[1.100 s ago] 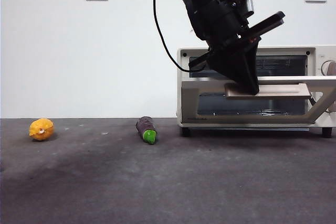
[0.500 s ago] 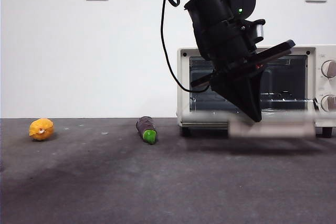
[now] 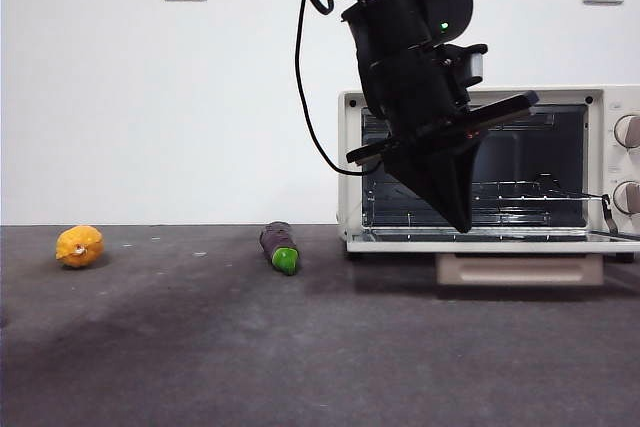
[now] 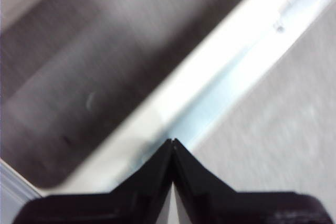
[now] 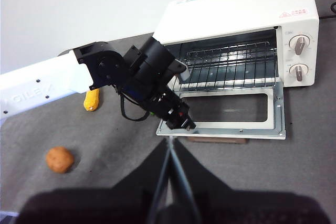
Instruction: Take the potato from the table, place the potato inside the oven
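The potato [image 5: 59,159], a roundish orange-brown lump, lies on the table [image 3: 300,347] far out to the left of the oven; the front view does not show it. The cream oven [image 3: 350,167] stands at the right with its glass door [image 3: 500,245] folded flat down and its tan handle [image 3: 520,269] hanging below the door. My left gripper [image 3: 462,225] is shut and empty, its tip just above the door's left part [image 4: 220,61]. Well back and high over the table, my right gripper [image 5: 169,141] is shut and holds nothing.
A small yellow-orange lumpy fruit [image 3: 79,245] lies at the far left. The dark purple eggplant [image 3: 279,247] with a green tip rests just left of the oven. A wire rack [image 5: 231,66] sits inside the oven. Two knobs [image 5: 299,56] are on its right side.
The oven door has swung from half open to flat down. My left gripper followed it down, then drew slightly left, off the handle.
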